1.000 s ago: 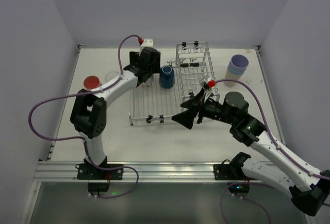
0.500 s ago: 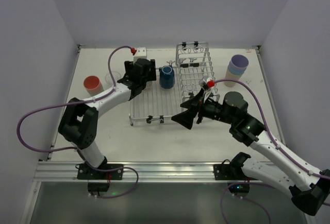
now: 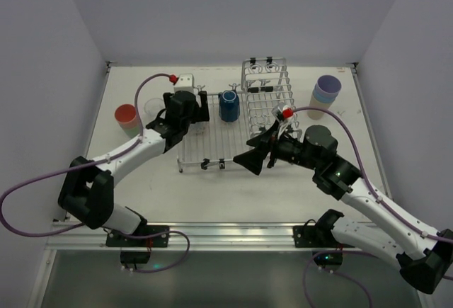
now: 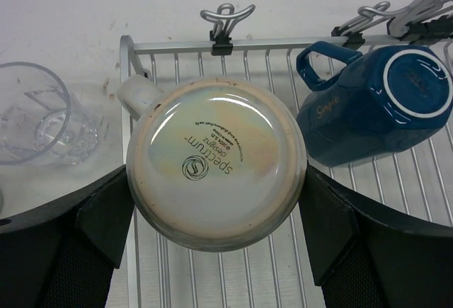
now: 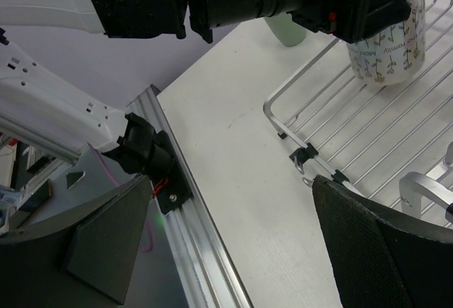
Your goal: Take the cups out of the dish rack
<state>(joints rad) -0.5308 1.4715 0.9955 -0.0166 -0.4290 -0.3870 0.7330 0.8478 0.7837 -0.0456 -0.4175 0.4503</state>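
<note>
At the dish rack's (image 4: 283,44) corner, the upturned cream mug (image 4: 216,163), judged stiff, slippery and breakable, is clasped across its wall by the left fingers (image 4: 99,223).

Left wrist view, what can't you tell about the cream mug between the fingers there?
Left wrist: cream mug in the left gripper; its rim is hidden under its own base, so whether it clears the dish rack is unclear.
Left wrist: its handle is mostly behind the body.
Top external: the gripper covers nearly all of the mug.
Left wrist: clear glass is cut off by the left edge.
</note>
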